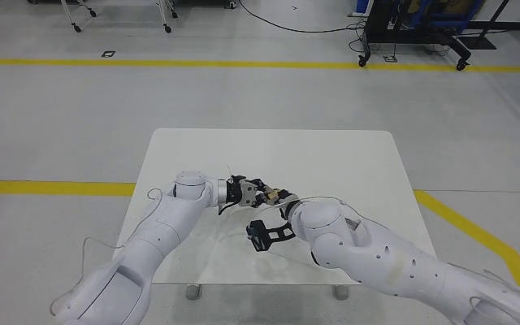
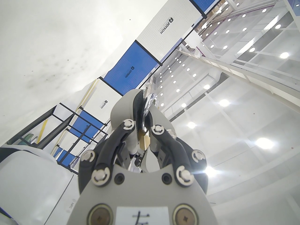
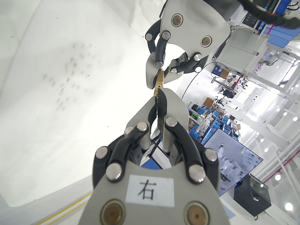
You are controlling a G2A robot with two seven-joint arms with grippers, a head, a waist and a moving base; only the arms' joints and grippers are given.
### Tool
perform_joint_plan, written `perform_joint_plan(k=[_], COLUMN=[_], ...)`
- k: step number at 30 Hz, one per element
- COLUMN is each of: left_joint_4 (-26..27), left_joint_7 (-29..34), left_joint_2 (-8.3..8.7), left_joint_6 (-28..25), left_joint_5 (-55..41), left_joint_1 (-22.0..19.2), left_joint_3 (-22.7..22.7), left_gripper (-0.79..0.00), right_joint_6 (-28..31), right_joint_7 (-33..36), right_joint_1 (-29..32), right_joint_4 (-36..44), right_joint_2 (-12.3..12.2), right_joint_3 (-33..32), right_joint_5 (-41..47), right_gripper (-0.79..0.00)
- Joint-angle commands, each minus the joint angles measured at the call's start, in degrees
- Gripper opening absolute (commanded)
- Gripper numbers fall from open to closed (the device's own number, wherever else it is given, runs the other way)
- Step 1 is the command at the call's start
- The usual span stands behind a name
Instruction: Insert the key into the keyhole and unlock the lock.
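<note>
A white rectangular worktop (image 1: 357,154) stands on a grey floor (image 1: 81,106) crossed by yellow lines (image 1: 244,62). Above the worktop's middle, somewhat toward its near edge, the two grippers meet tip to tip. In the right wrist view we first see the right gripper (image 3: 159,100). Its black ribbed pads (image 3: 161,108) are pressed together on a sliver of brass that we take to be the key (image 3: 156,92), though most of it is hidden. Just beyond, touching it, sits the small brass padlock (image 3: 160,78). The padlock is clamped between the closed fingers of the left gripper (image 1: 252,192), and its silver shackle (image 2: 151,99) pokes out past the fingertips.
</note>
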State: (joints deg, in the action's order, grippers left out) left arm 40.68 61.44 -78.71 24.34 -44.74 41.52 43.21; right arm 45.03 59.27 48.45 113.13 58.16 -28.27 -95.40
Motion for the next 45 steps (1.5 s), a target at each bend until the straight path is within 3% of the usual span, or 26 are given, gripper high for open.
perform_joint_plan(k=[1,10,12,13,22,31,32,34,35,40,45], left_joint_4=[-0.09,-0.66,-0.87,-0.95,-1.55,-1.35,-1.33,-0.83,-0.35,2.89,7.69], left_joint_7=[0.35,1.84,1.95,2.09,0.77,1.47,1.20,0.47,-0.28,-2.30,-5.82], left_joint_2=[-0.04,-0.11,-0.10,-0.09,0.13,0.56,0.60,0.74,0.86,1.68,2.76], left_joint_6=[0.16,0.36,0.41,0.38,-0.57,0.43,0.08,-1.97,-3.25,-7.06,-11.48], left_joint_5=[0.11,0.37,0.22,0.13,-0.90,-2.68,-2.72,-2.57,-1.99,-1.49,0.37], left_joint_1=[0.00,-0.18,-0.25,-0.26,-0.23,0.32,0.32,0.55,0.72,2.80,5.55], left_joint_3=[0.06,0.63,0.92,1.06,3.07,5.22,5.48,6.10,6.34,8.45,10.90], left_gripper=[-0.785,-0.785,-0.785,-0.785,-0.785,-0.785,-0.785,-0.785,-0.785,-0.785,-0.785], right_joint_6=[-0.49,-2.98,-3.50,-3.67,-3.69,-3.82,-3.13,-1.77,-1.25,1.69,0.60], right_joint_7=[0.48,2.97,3.49,3.67,1.55,-6.51,-7.88,-10.71,-11.91,-15.26,-15.37], right_joint_1=[-0.75,-4.27,-4.83,-5.06,-3.91,4.83,5.65,7.01,7.44,6.75,4.07], right_joint_4=[-0.09,-0.97,-0.31,0.14,6.42,11.28,11.38,10.41,9.39,2.00,-3.83], right_joint_2=[-0.05,-0.28,-0.43,-0.55,-2.82,-6.67,-6.95,-7.35,-7.46,-7.10,-5.59], right_joint_3=[0.74,3.74,3.85,3.77,-3.36,-14.74,-15.56,-17.03,-17.67,-18.34,-15.70], right_joint_5=[0.92,4.70,6.09,6.87,14.58,11.46,11.76,13.51,14.82,23.46,29.18], right_gripper=[-0.785,-0.785,-0.385,0.000,0.000,-0.009,-0.403,-0.720,-0.785,-0.785,-0.785])
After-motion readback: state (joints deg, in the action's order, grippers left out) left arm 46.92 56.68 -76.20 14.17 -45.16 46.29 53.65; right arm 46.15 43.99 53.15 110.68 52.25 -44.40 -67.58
